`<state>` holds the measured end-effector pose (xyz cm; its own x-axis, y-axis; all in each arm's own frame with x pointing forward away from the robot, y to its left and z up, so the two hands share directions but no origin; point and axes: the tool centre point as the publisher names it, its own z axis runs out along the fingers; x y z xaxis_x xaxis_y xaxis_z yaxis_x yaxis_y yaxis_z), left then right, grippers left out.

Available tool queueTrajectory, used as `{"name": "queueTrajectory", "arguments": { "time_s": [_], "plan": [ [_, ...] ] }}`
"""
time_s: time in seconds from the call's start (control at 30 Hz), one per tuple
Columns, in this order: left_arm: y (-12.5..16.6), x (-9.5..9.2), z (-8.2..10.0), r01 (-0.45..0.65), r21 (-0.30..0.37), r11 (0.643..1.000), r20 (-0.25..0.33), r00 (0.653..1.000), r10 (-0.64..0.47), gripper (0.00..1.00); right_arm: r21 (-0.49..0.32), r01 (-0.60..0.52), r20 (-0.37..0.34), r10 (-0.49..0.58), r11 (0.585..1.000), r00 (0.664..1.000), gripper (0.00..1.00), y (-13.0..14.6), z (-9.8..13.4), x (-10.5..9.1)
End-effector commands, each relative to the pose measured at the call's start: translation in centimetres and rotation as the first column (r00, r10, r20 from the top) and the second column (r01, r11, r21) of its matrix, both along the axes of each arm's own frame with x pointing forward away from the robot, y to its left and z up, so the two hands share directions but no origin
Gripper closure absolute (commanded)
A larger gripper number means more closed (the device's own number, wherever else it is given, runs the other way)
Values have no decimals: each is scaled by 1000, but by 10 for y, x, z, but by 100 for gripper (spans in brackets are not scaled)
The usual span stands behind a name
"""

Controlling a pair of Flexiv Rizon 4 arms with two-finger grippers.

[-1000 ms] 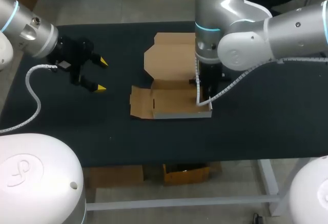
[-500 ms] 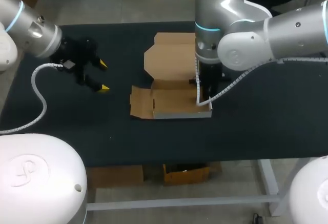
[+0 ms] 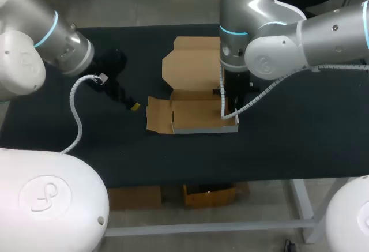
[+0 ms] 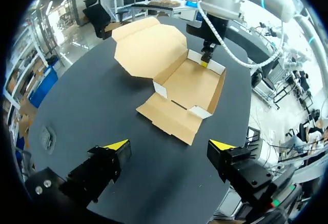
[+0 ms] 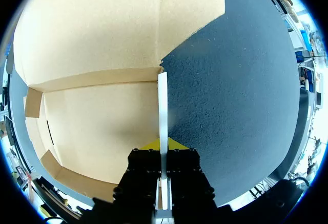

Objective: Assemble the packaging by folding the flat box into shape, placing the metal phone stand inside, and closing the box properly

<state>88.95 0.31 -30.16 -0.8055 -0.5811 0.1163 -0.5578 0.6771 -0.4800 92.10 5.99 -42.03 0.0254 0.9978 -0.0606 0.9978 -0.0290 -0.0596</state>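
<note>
The brown cardboard box sits in the middle of the black worktop, only half made; its low walls stand up around the bottom; its big lid lies flat and open behind it; a small flap sticks out flat on its left side. The right gripper comes straight down on the box's right wall; it is clenched on that thin white wall, one yellow tip on each side. The left gripper hangs over the bare worktop, near the box's left side but not touching it; its two fingers are spread wide with nothing between them.
</note>
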Motion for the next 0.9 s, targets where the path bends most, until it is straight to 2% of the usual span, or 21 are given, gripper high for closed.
{"name": "queueTrajectory", "arguments": {
  "time_s": [0.03, 0.5, 0.57, 0.6, 0.63, 0.67, 0.7, 0.77, 0.8, 0.83, 0.9],
  "plan": [
    [-8, 6, -8, -186, 59, 981, -117, 974, 192, 0, -1, 0, -3, 0, 1000, 1000, 100, 0, -1, 1],
    [-8, 6, -8, -186, 59, 981, -117, 974, 192, 0, -1, 0, -3, 0, 1000, 1000, 100, 0, -1, 1],
    [-11, 11, -11, -280, 39, 959, -167, 945, 282, 0, -1, 0, -3, 0, 1000, 1000, 100, 0, -1, 1],
    [-13, 14, -13, -355, 44, 934, -209, 911, 356, 0, -1, 0, -3, 0, 1000, 1000, 100, 0, -1, 1],
    [-14, 17, -15, -382, 48, 923, -253, 889, 381, 0, -1, 0, -3, 0, 1000, 1000, 100, 0, -1, 1],
    [-13, 17, -18, -383, 18, 924, -262, 890, 374, 0, -1, 0, -3, 0, 1000, 1000, 100, 0, -1, 1],
    [-13, 19, -21, -438, 33, 898, -289, 856, 428, 0, -1, 0, -3, 0, 1000, 1000, 100, 0, -1, 1],
    [-14, 21, -26, -460, 15, 888, -325, 837, 440, 0, -1, 0, -3, 0, 1000, 1000, 100, 0, -1, 1],
    [-15, 22, -28, -495, 25, 869, -338, 814, 473, 0, -1, 0, -3, 0, 1000, 1000, 100, 0, -1, 1],
    [-15, 22, -30, -488, 5, 873, -355, 815, 458, 0, -1, 0, -3, 0, 1000, 1000, 100, 0, -1, 1],
    [-17, 24, -34, -525, 4, 851, -378, 788, 487, 0, -1, 0, -3, 0, 1000, 1000, 100, 0, -1, 1]
  ]
}}
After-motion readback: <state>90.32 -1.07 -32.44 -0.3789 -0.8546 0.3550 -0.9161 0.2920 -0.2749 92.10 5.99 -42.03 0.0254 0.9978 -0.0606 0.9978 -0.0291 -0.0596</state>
